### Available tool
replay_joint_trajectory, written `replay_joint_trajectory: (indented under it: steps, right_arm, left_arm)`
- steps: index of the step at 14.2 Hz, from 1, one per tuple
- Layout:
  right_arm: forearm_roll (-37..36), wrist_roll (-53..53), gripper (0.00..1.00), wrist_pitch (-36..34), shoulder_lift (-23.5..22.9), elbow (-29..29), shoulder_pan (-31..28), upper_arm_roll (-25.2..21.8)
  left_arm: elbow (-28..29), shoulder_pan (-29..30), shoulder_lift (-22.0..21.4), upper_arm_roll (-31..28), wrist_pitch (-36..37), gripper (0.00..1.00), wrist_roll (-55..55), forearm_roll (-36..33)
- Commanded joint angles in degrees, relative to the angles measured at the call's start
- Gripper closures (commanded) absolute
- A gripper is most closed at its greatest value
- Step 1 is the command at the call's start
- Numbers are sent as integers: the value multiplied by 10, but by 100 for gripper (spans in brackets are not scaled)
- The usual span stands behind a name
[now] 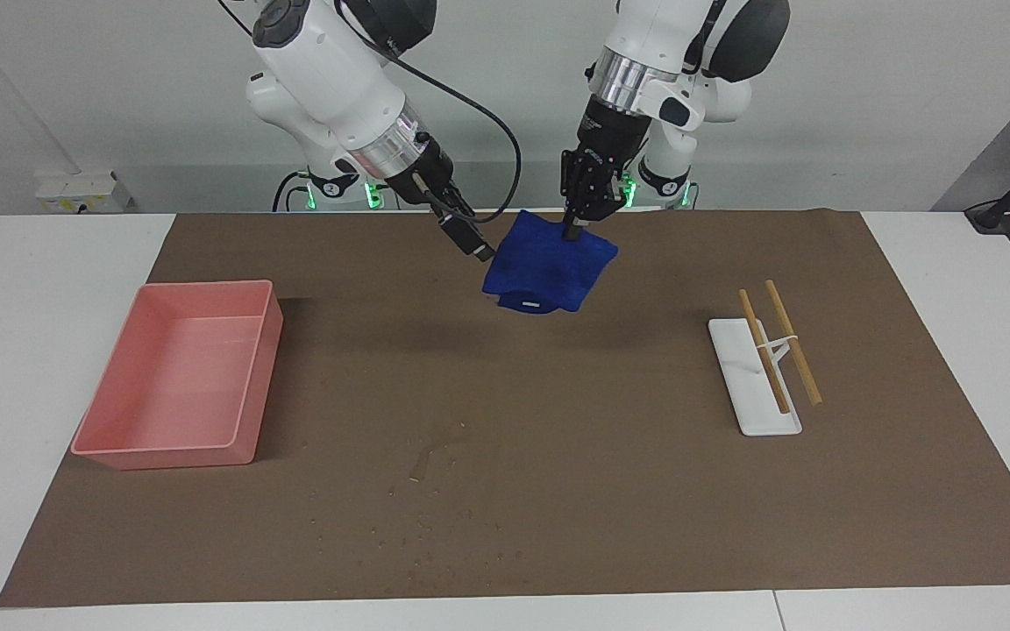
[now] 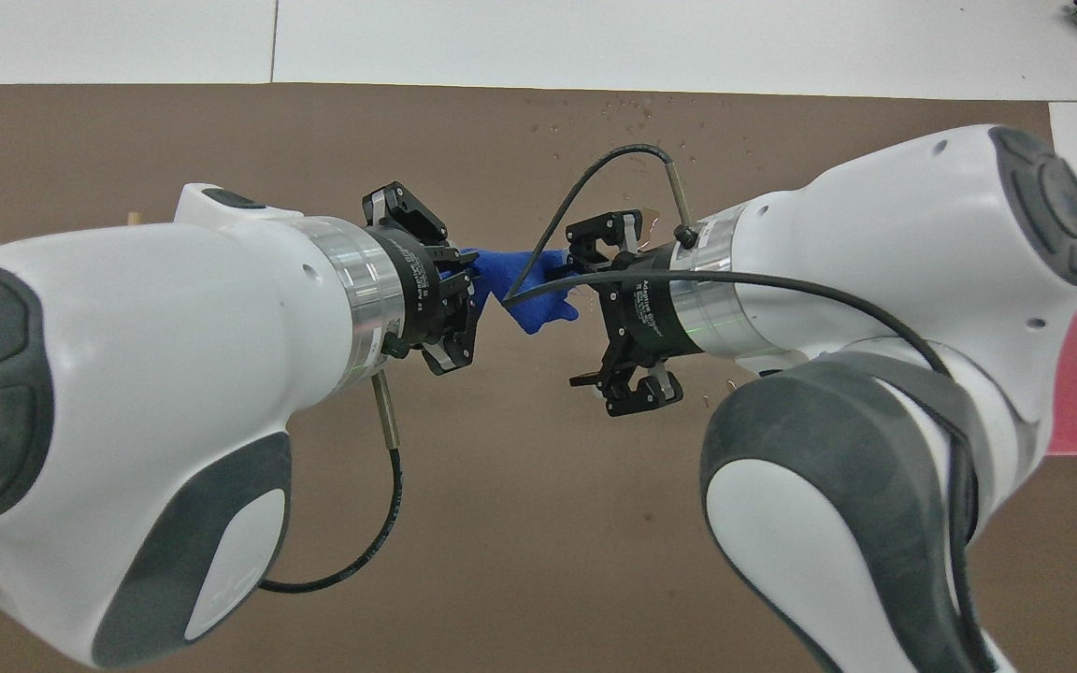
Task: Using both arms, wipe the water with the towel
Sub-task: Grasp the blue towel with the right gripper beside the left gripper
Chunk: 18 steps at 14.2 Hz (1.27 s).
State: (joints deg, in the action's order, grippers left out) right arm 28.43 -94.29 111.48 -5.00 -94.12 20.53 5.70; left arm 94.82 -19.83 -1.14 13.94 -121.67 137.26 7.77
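At the right arm's end of your mat (image 1: 645, 491) sat the pink bin (image 1: 181, 377), well apart from everything else. Your right gripper (image 1: 480, 250) was up in the air over the mat's robot-side strip, its fingers wide open just beside the towel (image 1: 549, 267). Your left gripper (image 1: 572, 231) pinched the towel's upper edge, so you held the towel with the left arm alone, clear of the mat. It hung spread out from the left gripper. Its free edge pointed down, the white label (image 1: 537, 304) at the bottom, facing away from the robots. In the overhead view the towel (image 2: 524, 290) showed only as a narrow blue strip between the two grippers. The water (image 1: 435, 499) lay on the mat much farther from the robots than the towel, a thin smear with scattered droplets. The white tray (image 1: 752, 377) with its two sticks (image 1: 790, 342) sat toward the left arm's end.
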Motion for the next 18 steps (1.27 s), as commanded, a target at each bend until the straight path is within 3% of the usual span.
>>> replay_joint_trajectory:
  steps: [1, 3, 5, 6, 8, 11, 18]
  right_arm:
    - [15, -19, 20, 29, 32, -45, 15, -2]
    - [15, -19, 50, 30, 31, -44, 15, -2]
    - [14, -20, 60, 37, 25, -34, 14, -2]
    - [10, -20, 55, 48, 23, -25, 9, -2]
    - [3, -11, 10, 84, 14, -21, -5, -3]
    - [0, -13, 1, 91, 16, -19, -22, -4]
    - [7, -51, 4, 112, 25, -31, -26, -3]
  left_arm:
    - [-7, -20, 3, -8, -23, 100, 34, -1]
    - [-3, -25, 3, -7, -40, 100, 60, -26]
    - [6, -33, 3, -7, -46, 100, 64, -30]
    - [8, -33, 3, -7, -46, 100, 63, -31]
    - [8, -33, 3, -7, -45, 100, 63, -33]
    - [9, -35, 3, -7, -44, 100, 61, -34]
    - [9, -35, 3, -7, -38, 100, 61, -34]
